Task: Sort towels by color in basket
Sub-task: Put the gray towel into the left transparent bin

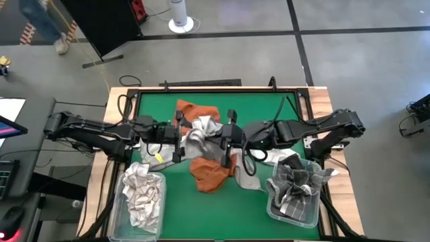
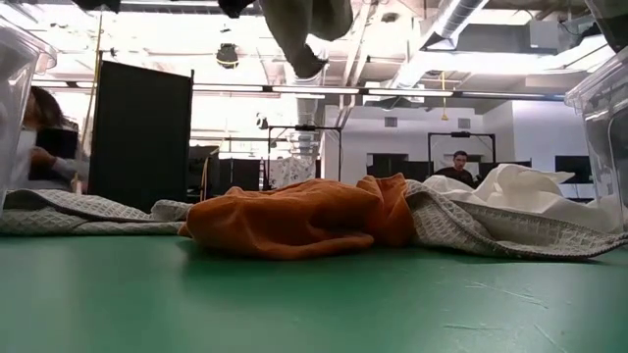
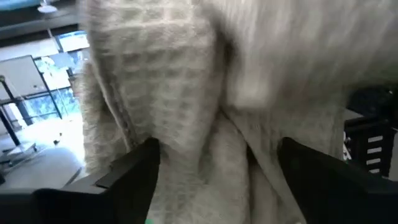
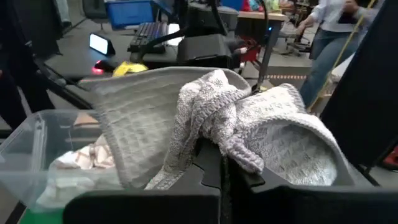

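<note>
Towel (image 1: pixel 199 132) is hanging between the open left hand (image 1: pixel 179 139) and the closed right hand (image 1: pixel 227 136) gripping it; it risks slipping down.

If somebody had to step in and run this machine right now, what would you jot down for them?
Left gripper: open at the grey-white towel hanging mid-table.
Right gripper: shut on that same towel.
Left bin has light checked towels; right bin has dark grey ones.
Left to do: the held towel, the orange towels and the light towel on the mat.
</note>
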`<state>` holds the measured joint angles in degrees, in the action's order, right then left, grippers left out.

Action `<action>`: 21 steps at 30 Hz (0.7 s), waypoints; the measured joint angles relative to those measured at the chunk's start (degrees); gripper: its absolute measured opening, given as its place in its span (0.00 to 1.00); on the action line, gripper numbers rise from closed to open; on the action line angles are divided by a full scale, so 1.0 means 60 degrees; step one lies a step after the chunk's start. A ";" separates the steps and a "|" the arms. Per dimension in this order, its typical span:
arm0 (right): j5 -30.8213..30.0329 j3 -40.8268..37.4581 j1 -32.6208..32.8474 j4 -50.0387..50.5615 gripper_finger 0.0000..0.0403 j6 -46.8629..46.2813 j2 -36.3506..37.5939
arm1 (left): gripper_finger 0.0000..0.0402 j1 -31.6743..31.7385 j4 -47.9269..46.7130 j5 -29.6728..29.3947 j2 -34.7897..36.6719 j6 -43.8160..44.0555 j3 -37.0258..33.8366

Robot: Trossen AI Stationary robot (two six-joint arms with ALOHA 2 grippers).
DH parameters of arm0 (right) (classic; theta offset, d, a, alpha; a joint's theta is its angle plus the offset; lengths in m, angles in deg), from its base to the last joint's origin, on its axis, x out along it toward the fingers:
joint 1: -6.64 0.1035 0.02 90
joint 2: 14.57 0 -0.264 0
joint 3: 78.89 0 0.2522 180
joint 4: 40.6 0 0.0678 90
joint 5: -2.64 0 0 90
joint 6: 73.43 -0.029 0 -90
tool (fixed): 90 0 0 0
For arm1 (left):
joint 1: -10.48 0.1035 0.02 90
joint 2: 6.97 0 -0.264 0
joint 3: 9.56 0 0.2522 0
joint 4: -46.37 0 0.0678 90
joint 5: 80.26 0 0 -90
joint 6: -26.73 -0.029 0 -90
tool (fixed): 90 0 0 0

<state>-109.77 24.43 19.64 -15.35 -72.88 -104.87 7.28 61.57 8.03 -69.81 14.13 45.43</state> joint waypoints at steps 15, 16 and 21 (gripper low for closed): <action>0.0532 0.0007 -0.0262 -0.0935 0.09 0.0432 -0.0779 | 0.80 0.0004 0.0855 0.1169 -0.0796 0.0222 0.0595; 0.0532 0.0007 -0.0277 -0.0966 0.09 0.0460 -0.0786 | 0.79 0.0004 0.0868 0.1208 -0.0798 0.0222 0.0591; 0.0532 0.0007 -0.0311 -0.1110 0.09 0.0494 -0.0780 | 0.68 0.0004 0.0837 0.1235 -0.0796 0.0174 0.0591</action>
<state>-106.58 24.48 17.77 -22.01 -69.92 -109.55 7.30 66.59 15.44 -74.59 15.17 48.98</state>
